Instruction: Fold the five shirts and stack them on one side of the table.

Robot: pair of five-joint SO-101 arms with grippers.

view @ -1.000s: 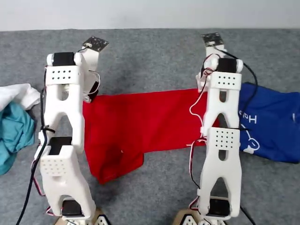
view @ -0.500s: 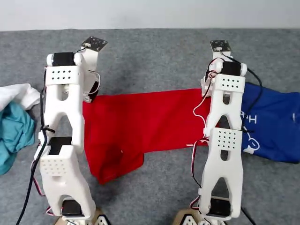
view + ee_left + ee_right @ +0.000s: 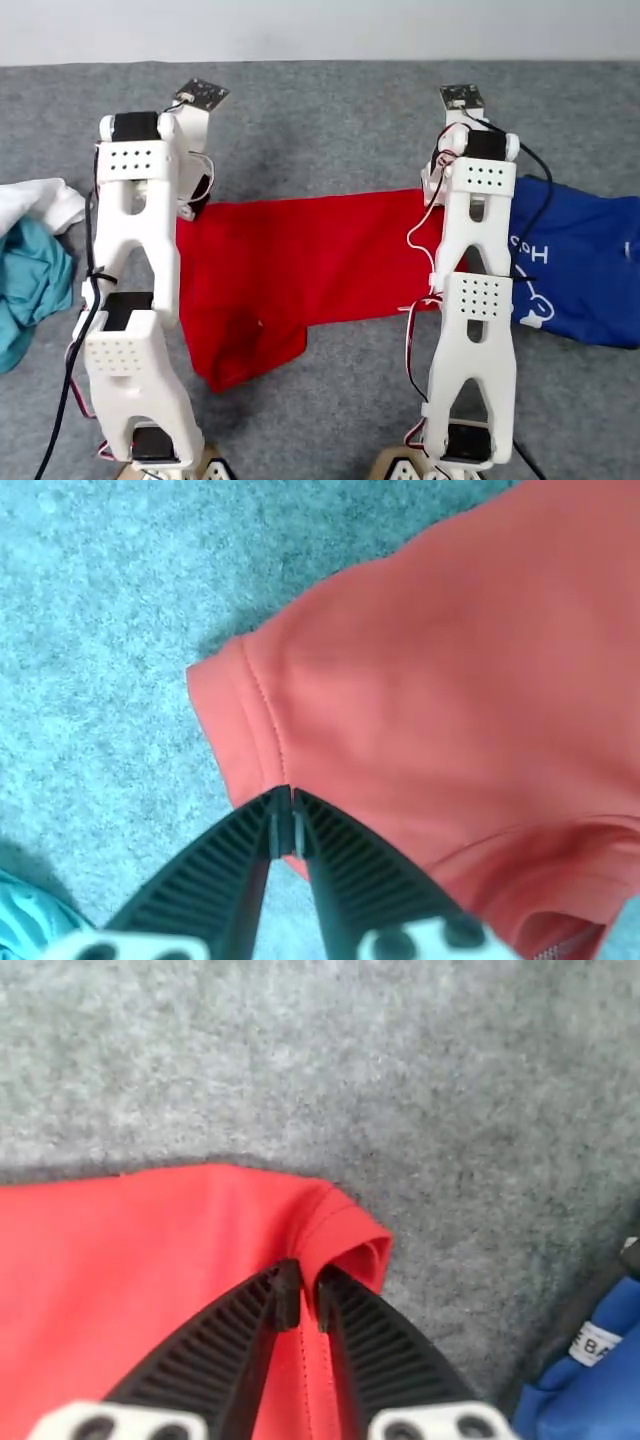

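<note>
Clerk: Which step is in hand?

Inspector: Folding the red shirt (image 3: 300, 260), in my judgement. It lies flat on the desk (image 3: 330, 120) between the two arms. The left fingers (image 3: 220, 865) are clamped together above the hem at its left end, holding nothing. The right fingers (image 3: 225, 1345) are clamped on the rolled hem at its far right corner.

Clerk: Orientation?

Inspector: The long axis runs across the desk from arm to arm. One flap, probably a sleeve, juts toward the near edge at the left end. I cannot tell which way the collar points.

Clerk: Other shirts?

Inspector: The blue shirt (image 3: 580, 270) is spread on the right, and a strip of bare desk parts it from the red one behind the right arm. The teal shirt (image 3: 30, 290) and the white shirt (image 3: 35, 200) are bunched at the left edge, apart from the red one. None of the three looks folded, so the task appears to be at an early stage.

Clerk: What does the next move call for?

Inspector: Both corners, once the left one is held too, should rise together and travel toward the near edge, with even tension between them. The fold line should stay parallel to the long axis. Risks: a hem slipping out of the fingers, or the blue shirt being dragged along
</note>
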